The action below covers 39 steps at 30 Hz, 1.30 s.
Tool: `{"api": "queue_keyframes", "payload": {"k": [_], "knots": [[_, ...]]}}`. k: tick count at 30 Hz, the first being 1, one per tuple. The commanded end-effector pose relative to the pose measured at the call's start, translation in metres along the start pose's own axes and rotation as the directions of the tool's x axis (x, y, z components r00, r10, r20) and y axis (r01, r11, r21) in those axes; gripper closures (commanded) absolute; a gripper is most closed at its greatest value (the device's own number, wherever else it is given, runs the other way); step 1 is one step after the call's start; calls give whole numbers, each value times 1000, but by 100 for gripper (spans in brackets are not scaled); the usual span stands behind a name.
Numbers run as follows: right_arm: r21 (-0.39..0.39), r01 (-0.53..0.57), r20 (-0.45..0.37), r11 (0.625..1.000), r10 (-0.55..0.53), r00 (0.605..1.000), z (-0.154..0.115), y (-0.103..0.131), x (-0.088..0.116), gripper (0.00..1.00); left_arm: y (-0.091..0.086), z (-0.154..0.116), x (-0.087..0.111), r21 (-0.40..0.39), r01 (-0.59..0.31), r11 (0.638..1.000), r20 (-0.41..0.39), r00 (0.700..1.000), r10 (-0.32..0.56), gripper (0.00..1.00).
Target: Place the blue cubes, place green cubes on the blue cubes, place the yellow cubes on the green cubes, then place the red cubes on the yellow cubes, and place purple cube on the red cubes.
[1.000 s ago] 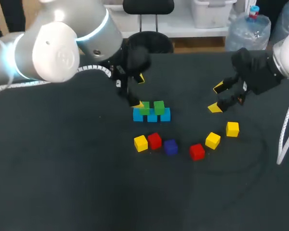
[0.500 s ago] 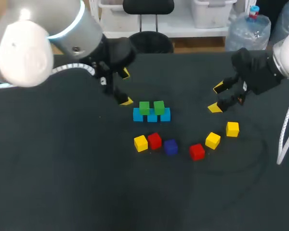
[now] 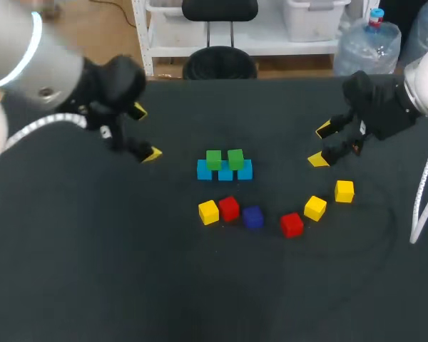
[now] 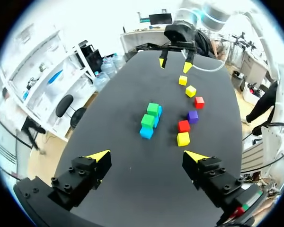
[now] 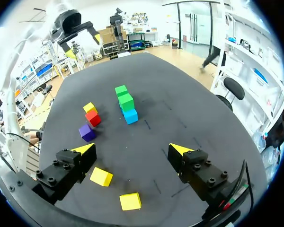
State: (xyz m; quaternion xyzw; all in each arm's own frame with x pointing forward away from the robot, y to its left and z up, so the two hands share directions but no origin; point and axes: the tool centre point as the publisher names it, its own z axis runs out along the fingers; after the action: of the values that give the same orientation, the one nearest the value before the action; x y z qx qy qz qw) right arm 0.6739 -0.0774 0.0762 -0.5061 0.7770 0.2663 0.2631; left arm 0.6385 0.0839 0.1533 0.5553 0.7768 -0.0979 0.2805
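Small blue cubes (image 3: 225, 172) form a side-to-side row on black desk (image 3: 128, 271), two green cubes (image 3: 214, 159) atop; left claw (image 3: 145, 132), right claw (image 3: 320, 145) spread, empty.

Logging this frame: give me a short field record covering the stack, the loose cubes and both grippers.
stack: two green cubes sitting on a row of blue cubes
yellow cubes: three, all loose on the table
red cubes: two, loose, apart from each other
purple cube: loose, between the red cubes
left gripper: open, empty, off to the stack's side
right gripper: open, empty, near two yellow cubes
layers not yet placed: yellow, red, purple
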Motion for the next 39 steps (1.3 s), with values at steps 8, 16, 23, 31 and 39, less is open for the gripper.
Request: {"api": "queue_keyframes", "payload": {"k": [8,16,23,31,39], "knots": [[-1,1,2,1000,-1,1000,1,-1,0,0,-18,-49,18,-118,37,992,91,996,-26,0],[-1,1,2,1000,-1,1000,1,-1,0,0,-19,-60,16,-130,78,988,127,990,-61,0],[-1,1,2,1000,-1,1000,1,-1,0,0,-19,-60,16,-130,78,988,127,990,-61,0],[-1,1,2,1000,-1,1000,1,-1,0,0,-19,-60,16,-130,78,988,127,990,-61,0],[-26,49,-53,998,-51,997,8,0,10,0,-19,-60,16,-130,78,988,127,990,-61,0]]}}
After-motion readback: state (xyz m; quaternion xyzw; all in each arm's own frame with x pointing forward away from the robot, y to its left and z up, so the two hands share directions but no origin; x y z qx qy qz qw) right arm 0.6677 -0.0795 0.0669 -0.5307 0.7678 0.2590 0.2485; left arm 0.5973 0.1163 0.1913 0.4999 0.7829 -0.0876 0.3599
